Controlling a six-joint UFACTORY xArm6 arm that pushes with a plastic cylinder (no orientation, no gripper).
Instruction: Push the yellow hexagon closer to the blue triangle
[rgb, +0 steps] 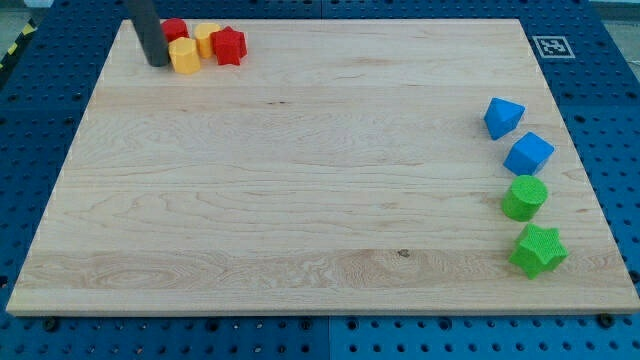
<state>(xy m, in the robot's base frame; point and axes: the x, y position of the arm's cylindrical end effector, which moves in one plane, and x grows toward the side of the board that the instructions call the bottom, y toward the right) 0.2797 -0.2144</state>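
Note:
The yellow hexagon (184, 55) lies near the board's top left corner. My tip (159, 64) stands just to its left, touching it or nearly so. The blue triangle (502, 117) sits far across the board, near the view's right edge. A second yellow block (206, 38) sits right behind the hexagon, towards the view's top right. A red block (174, 30) is partly hidden behind my rod, above the hexagon. A red star (229, 46) lies to the right of the yellow blocks.
Below the blue triangle a column runs down the right side: a blue cube (528, 153), a green cylinder (524, 197) and a green star (538, 250). The wooden board (300, 200) rests on a blue pegboard table.

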